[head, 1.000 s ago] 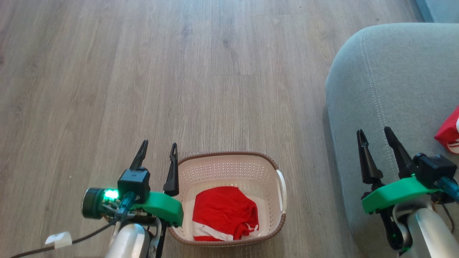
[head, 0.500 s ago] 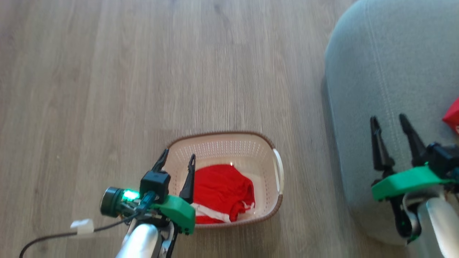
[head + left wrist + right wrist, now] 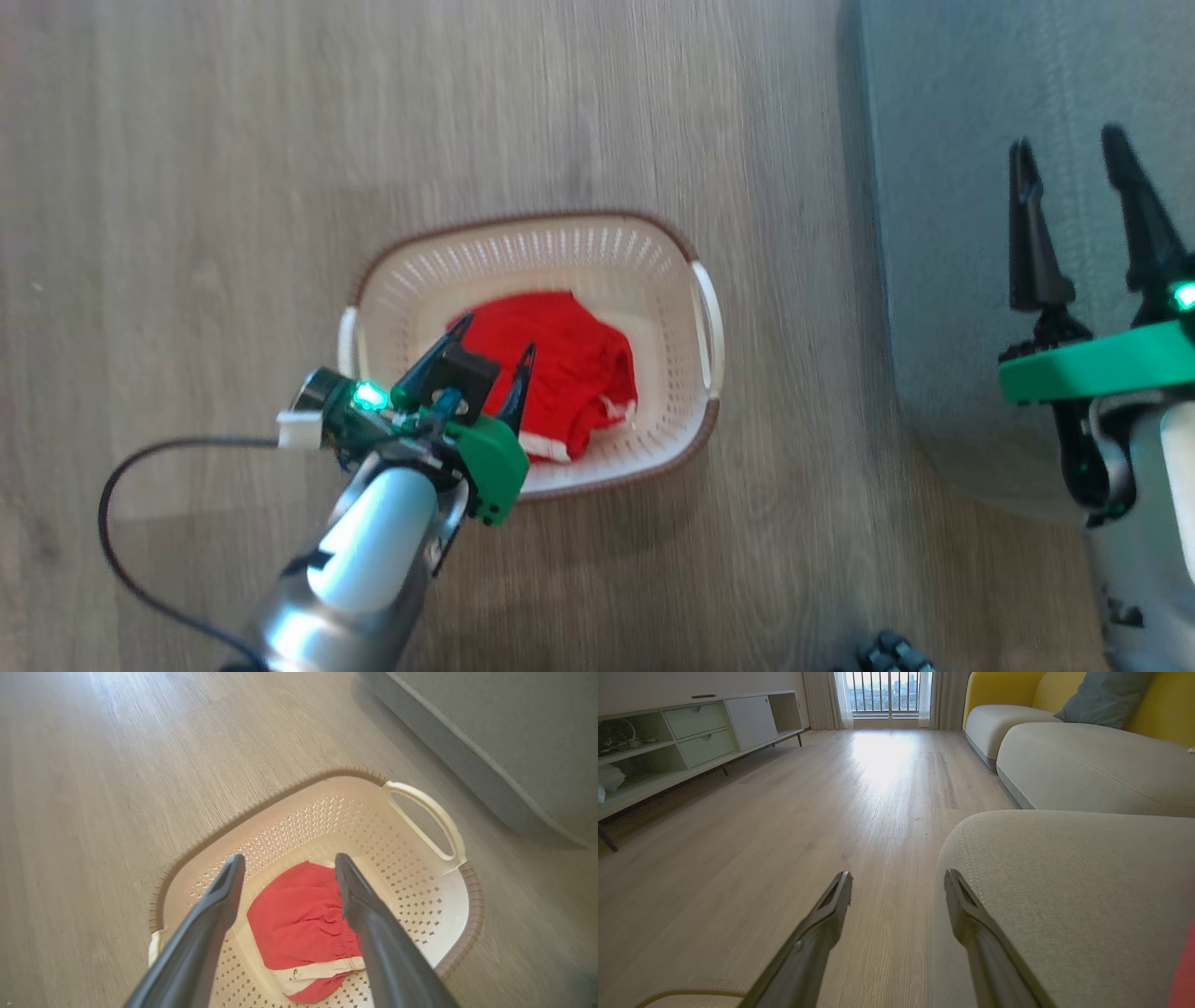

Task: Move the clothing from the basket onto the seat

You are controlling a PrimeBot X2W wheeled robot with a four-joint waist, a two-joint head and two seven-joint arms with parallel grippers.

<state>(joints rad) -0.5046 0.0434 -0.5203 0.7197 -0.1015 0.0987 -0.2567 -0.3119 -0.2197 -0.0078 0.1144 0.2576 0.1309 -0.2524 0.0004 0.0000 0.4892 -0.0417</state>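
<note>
My L claw (image 3: 496, 334) is wide open and holds nothing. Its two dark fingers (image 3: 212, 914) hang over the basket (image 3: 523, 224), one on each side of the red clothing (image 3: 579, 359) in the L wrist cam. I think the tips are still well above the cloth, not touching, but the head cam is a bit blurry so I can't be sure. The L arm comes in over the basket's near-left corner and tips down toward it. Its cable (image 3: 107, 504) loops through the air.

My R claw (image 3: 1067, 138) is wide open too, w/ nothing in it. It's over the edge of the seat (image 3: 943, 233), fingers pointing fwd, well apart from the basket.

The clothing lies bunched in the middle of the basket's bottom, white band on the near side. The basket sits on the floor, near the seat but not touching it.
</note>
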